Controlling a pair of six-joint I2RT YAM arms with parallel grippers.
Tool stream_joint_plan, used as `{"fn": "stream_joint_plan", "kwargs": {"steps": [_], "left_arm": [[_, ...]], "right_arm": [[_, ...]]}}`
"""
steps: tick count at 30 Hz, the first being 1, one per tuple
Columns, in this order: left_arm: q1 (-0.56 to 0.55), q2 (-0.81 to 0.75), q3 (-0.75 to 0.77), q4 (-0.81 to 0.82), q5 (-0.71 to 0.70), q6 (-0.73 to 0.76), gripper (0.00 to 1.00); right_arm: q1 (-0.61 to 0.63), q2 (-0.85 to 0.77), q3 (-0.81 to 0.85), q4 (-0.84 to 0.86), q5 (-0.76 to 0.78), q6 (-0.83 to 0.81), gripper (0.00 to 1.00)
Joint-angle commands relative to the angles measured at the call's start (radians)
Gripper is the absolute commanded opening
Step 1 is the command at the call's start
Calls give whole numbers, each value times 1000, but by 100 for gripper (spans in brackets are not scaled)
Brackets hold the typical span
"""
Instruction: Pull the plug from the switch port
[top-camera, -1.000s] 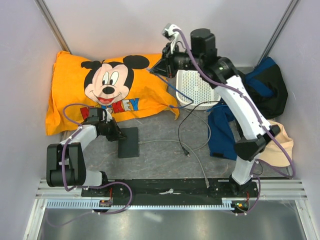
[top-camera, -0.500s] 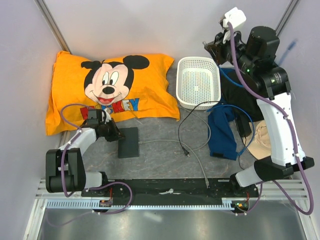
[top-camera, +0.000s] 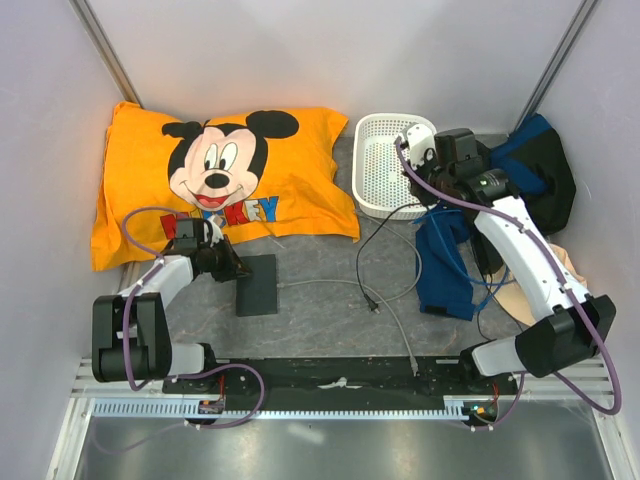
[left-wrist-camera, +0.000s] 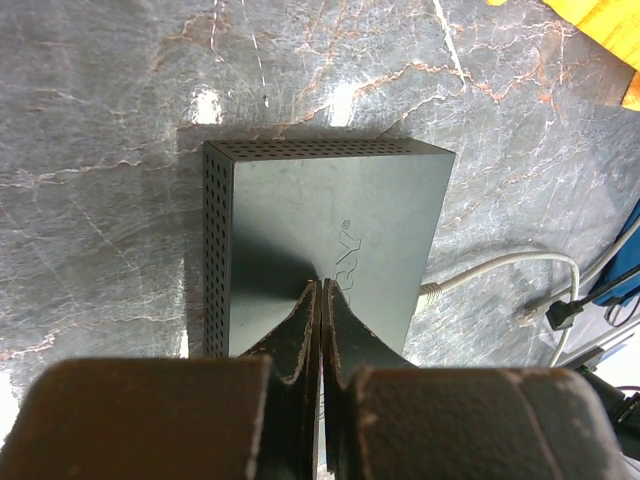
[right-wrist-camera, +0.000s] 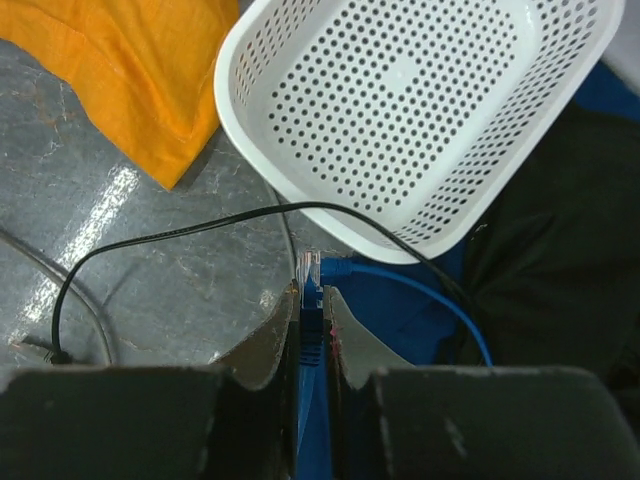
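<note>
The switch port (top-camera: 258, 285), a flat dark-grey box, lies on the table at the left; in the left wrist view (left-wrist-camera: 330, 215) it has a perforated edge. A grey cable plug (left-wrist-camera: 430, 292) sits at its right edge. My left gripper (top-camera: 236, 271) is shut, with its closed tips (left-wrist-camera: 320, 285) resting on the box's top. My right gripper (top-camera: 428, 190) hovers by the basket's right side, far from the switch. It is shut on a blue cable plug (right-wrist-camera: 312, 305), whose clear tip pokes out past the fingers.
A white perforated basket (top-camera: 372, 190) (right-wrist-camera: 420, 110) stands at the back. An orange Mickey pillow (top-camera: 220, 180) lies at the left. A grey cable (top-camera: 340, 284) and a black cord (top-camera: 375, 235) cross the table. Blue cloth (top-camera: 445, 265) and dark clothing (top-camera: 535, 175) lie at the right.
My right arm swung from the pillow's edge up and to the back right, then came down beside the basket, still holding the blue cable. My left arm stayed on the switch.
</note>
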Motion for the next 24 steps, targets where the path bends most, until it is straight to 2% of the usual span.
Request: {"fn": "stream_joint_plan", "kwargs": {"steps": [1, 6, 10, 15, 16, 17, 18, 20, 22, 24], "left_arm": [[2, -14, -48, -15, -72, 43, 2], [2, -29, -52, -15, -72, 44, 2], [2, -29, -52, -12, -72, 46, 2], [4, -48, -60, -11, -72, 46, 2], [5, -49, -58, -11, -73, 46, 2], [4, -52, -60, -11, -72, 46, 2], [5, -52, -61, -8, -72, 46, 2], [5, -53, -63, -6, -73, 46, 2], [6, -52, -64, -5, -72, 46, 2], [7, -46, -63, -5, -73, 46, 2]], "right_arm": [[0, 33, -49, 92, -23, 49, 0], [-21, 181, 10, 140, -36, 135, 0], [-28, 303, 95, 149, 15, 149, 0], [-48, 370, 133, 158, 59, 183, 1], [-49, 377, 133, 160, 58, 184, 3], [-48, 379, 132, 161, 53, 184, 19], [-48, 380, 130, 161, 47, 184, 25], [-48, 379, 129, 160, 29, 187, 33], [-48, 379, 127, 160, 18, 196, 36], [-49, 377, 127, 160, 18, 201, 46]]}}
